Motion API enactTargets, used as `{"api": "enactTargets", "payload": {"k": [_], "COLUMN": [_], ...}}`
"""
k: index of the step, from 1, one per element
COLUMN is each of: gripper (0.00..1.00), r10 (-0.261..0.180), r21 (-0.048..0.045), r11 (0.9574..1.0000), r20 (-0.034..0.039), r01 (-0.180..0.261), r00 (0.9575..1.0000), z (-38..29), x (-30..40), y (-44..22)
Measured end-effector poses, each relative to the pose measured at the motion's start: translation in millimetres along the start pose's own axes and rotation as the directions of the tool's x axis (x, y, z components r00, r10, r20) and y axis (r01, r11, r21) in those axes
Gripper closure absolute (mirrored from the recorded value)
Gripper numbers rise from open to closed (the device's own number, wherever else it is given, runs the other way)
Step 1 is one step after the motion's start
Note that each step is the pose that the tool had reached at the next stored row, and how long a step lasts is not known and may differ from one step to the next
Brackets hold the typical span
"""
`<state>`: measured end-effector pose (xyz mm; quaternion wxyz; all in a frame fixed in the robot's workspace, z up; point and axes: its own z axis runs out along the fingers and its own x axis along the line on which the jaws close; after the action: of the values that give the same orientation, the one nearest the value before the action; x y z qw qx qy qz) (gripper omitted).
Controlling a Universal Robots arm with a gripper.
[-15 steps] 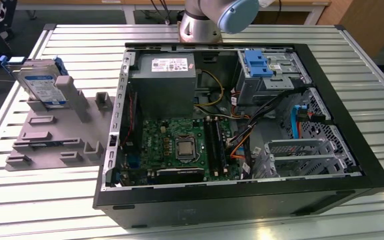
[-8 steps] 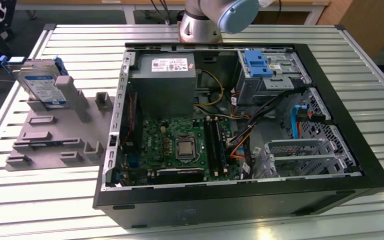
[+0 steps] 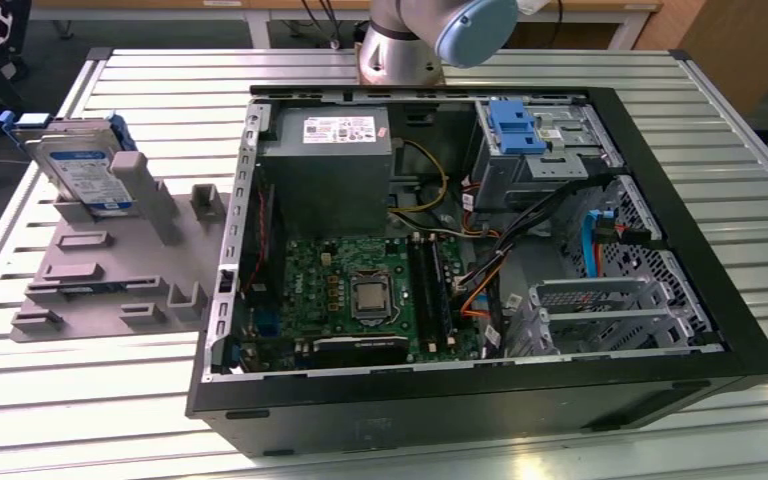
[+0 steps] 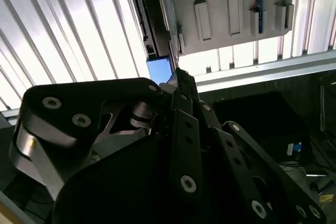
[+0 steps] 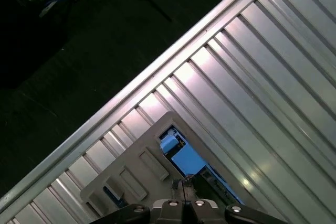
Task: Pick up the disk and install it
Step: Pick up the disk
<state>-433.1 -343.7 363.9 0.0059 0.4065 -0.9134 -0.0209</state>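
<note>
The disk (image 3: 81, 168), silver with a white-and-blue label and blue side rails, leans upright in a grey holder plate (image 3: 91, 270) on the exterior view's left. In the first wrist view the disk (image 5: 181, 157) appears as a blue patch on the holder plate (image 5: 131, 169), just below my gripper (image 5: 182, 184). My gripper's fingers stand together, shut, with nothing between them. The second wrist view has the black gripper (image 4: 177, 76) linkage in front, with a blue bit of the disk (image 4: 157, 69) just past its tip.
An open black computer case (image 3: 704, 330) lies on the slatted metal table (image 3: 131, 80), with a grey power supply box (image 3: 324, 150), motherboard (image 3: 357, 290), blue bracket (image 3: 511, 125) and silver drive cage (image 3: 604, 310) inside. The arm's base (image 3: 404, 45) stands behind the case.
</note>
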Motion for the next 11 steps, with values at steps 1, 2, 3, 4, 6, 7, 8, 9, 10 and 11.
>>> {"api": "enactTargets", "payload": {"k": [1, 2, 3, 4, 6, 7, 8, 9, 10, 11], "gripper": [0.89, 0.89, 0.89, 0.89, 0.89, 0.89, 0.89, 0.89, 0.89, 0.89], "r10": [-0.018, -0.036, -0.056, -0.074, -0.109, -0.127, -0.145, -0.163, -0.18, -0.195], "r21": [-0.0001, -0.0003, -0.0005, -0.0006, -0.001, -0.0012, -0.0014, -0.0017, -0.0018, -0.002], "r11": [0.9998, 0.9993, 0.9984, 0.9973, 0.994, 0.9919, 0.9894, 0.9866, 0.9836, 0.9807], "r20": [-0.0009, -0.0016, -0.0025, -0.0032, -0.0047, -0.0055, -0.0063, -0.0071, -0.0077, -0.0082], "r01": [0.018, 0.036, 0.056, 0.074, 0.109, 0.127, 0.145, 0.163, 0.18, 0.195], "r00": [0.9998, 0.9993, 0.9984, 0.9973, 0.994, 0.9919, 0.9894, 0.9866, 0.9836, 0.9807], "z": [0.2, 0.4, 0.7, 0.9, 1.3, 1.5, 1.6, 1.6, 1.8, 1.8], "x": [0.0, 0.1, 0.1, 0.1, 0.1, 0.1, 0.1, 0.1, 0.1, 0.1], "y": [0.0, -0.1, -0.1, -0.1, -0.2, -0.1, -0.1, -0.1, -0.1, -0.1]}}
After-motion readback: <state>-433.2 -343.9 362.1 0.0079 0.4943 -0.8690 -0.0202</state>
